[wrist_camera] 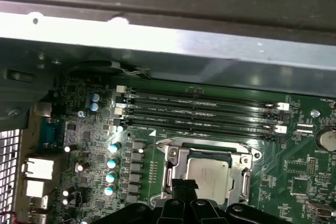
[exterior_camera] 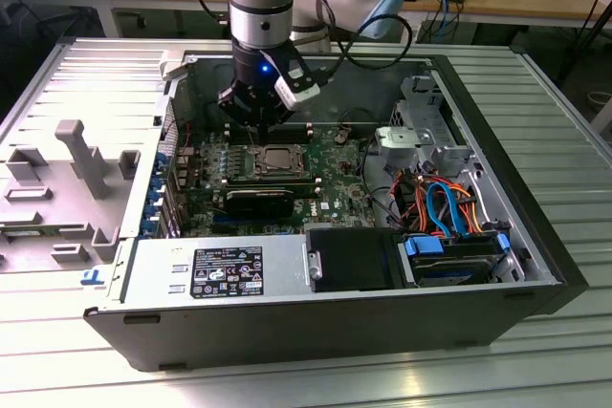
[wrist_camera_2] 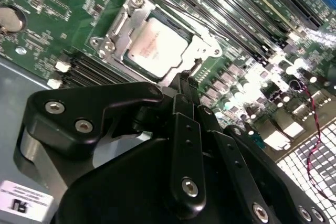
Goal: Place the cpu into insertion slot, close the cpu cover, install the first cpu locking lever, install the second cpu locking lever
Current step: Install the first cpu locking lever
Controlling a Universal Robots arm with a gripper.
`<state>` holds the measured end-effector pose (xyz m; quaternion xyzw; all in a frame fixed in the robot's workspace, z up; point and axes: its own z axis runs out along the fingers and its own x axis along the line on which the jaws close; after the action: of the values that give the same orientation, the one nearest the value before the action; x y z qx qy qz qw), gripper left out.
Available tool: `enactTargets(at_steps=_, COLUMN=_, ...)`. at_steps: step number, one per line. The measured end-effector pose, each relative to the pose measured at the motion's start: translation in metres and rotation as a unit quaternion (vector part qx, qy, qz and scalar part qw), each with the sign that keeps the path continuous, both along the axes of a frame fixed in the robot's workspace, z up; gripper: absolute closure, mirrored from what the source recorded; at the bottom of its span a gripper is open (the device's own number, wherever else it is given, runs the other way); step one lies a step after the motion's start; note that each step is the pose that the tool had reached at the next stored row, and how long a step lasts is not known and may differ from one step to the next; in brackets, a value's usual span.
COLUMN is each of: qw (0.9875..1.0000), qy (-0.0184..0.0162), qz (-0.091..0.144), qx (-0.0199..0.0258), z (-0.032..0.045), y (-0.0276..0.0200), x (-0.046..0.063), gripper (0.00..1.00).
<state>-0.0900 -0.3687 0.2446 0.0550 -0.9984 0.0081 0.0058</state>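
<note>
Dull silver-grey square cpu (wrist_camera_2: 157, 45) is sitting in the silver-rimmed dark insertion slot (wrist_camera_2: 184, 31), silvery windowed cpu cover (wrist_camera_2: 113, 38) lying over it. Black gripper (wrist_camera_2: 186, 82), fingers pinched together and empty, is hovering at the slot's edge. Risk: tips slipping and scraping the green motherboard (wrist_camera_2: 68, 19).

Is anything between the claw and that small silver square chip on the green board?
Nothing visible. The black claw hangs close by the small silver-grey square chip; the silvery metal frame only rims it.
</note>
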Motion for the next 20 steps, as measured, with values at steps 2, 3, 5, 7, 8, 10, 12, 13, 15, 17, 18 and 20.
enactTargets(at_steps=2, qw=1.0000, qy=-0.0003, qz=0.000, qx=0.0010, z=0.0000, y=-0.0001, x=-0.009, gripper=0.89)
enactTargets(at_steps=3, qw=1.0000, qy=-0.0003, qz=0.000, qx=0.0013, z=0.0000, y=-0.0001, x=-0.011, gripper=0.89)
enactTargets(at_steps=5, qw=1.0000, qy=-0.0006, qz=0.000, qx=0.0021, z=0.0002, y=-0.0001, x=-0.016, gripper=0.89)
enactTargets(at_steps=7, qw=1.0000, qy=-0.0018, qz=0.000, qx=0.0040, z=0.0021, y=0.0000, x=-0.022, gripper=0.89)
enactTargets(at_steps=8, qw=1.0000, qy=-0.0025, qz=0.000, qx=0.0046, z=0.0028, y=-0.0001, x=-0.025, gripper=0.89)
enactTargets(at_steps=10, qw=1.0000, qy=-0.0037, qz=0.000, qx=0.0058, z=0.0041, y=-0.0001, x=-0.032, gripper=0.89)
enactTargets(at_steps=12, qw=1.0000, qy=-0.0044, qz=0.000, qx=0.0065, z=0.0054, y=0.0000, x=-0.036, gripper=0.89)
enactTargets(at_steps=13, qw=1.0000, qy=-0.0045, qz=0.000, qx=0.0068, z=0.0063, y=0.0000, x=-0.037, gripper=0.89)
enactTargets(at_steps=15, qw=1.0000, qy=-0.0049, qz=0.000, qx=0.0073, z=0.0103, y=0.0005, x=-0.037, gripper=0.89)
enactTargets(at_steps=17, qw=1.0000, qy=-0.0056, qz=0.000, qx=0.0076, z=0.0163, y=0.0016, x=-0.039, gripper=0.89)
enactTargets(at_steps=18, qw=1.0000, qy=-0.0058, qz=0.000, qx=0.0078, z=0.0177, y=0.0024, x=-0.039, gripper=0.89)
enactTargets(at_steps=20, qw=0.9999, qy=-0.0058, qz=0.000, qx=0.0085, z=0.0183, y=0.0040, x=-0.039, gripper=0.89)
